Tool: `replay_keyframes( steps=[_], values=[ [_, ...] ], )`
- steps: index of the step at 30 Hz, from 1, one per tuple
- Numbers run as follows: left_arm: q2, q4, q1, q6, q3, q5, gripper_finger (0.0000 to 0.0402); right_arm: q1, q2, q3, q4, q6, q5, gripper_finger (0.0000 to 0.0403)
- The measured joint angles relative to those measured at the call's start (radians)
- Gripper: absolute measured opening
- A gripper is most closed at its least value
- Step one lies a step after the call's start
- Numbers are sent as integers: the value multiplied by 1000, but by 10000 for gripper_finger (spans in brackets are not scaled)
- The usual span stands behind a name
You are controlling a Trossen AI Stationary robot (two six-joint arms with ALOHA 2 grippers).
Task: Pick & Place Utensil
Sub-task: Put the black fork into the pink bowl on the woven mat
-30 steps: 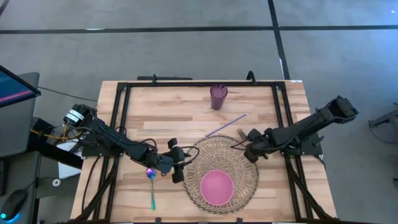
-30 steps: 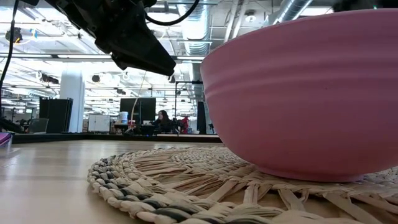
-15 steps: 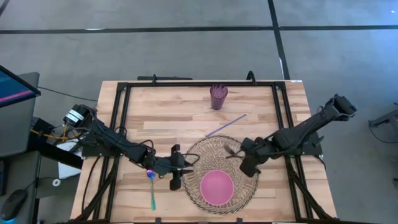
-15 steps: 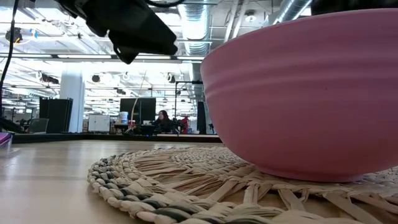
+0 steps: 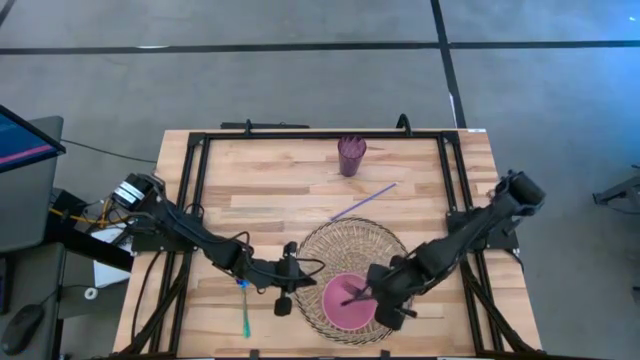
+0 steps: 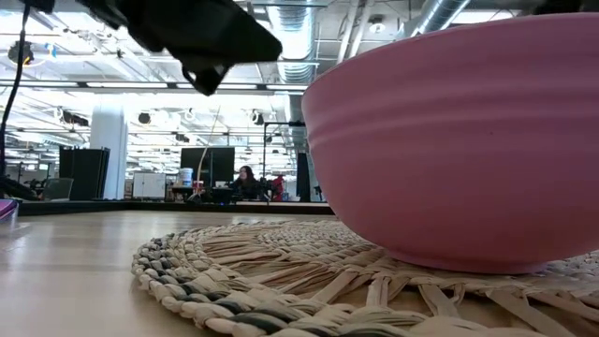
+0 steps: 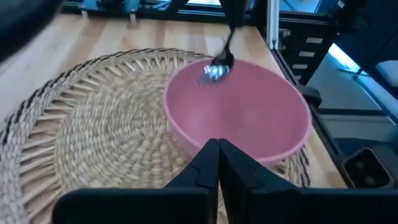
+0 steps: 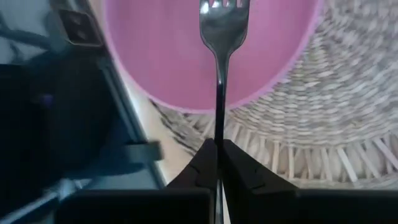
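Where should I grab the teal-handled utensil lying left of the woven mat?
Take the teal-handled utensil at mid-handle, straight from above, closing across its width. It lies flat on the table, and its thin handle is bare along its length, so a side approach would probably find nothing to catch.

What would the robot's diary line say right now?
right gripper: shut on fork, over pink bowl | left gripper: shut, empty, beside woven mat
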Motion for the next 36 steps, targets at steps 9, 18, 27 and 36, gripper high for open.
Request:
replay_keyframes(
  steps=[9,18,27,36],
  values=[
    [106,201,1,48,0,46,7,-15,154,110,-22,-17,-131,0],
    [146,245,4,49,0,92,7,-78,198,154,-17,-93,-206,0],
    [175,247,30,42,0,128,7,-122,239,152,-14,-141,-265,5],
    [185,278,31,43,0,144,7,-141,241,152,-13,-144,-284,5]
  ],
)
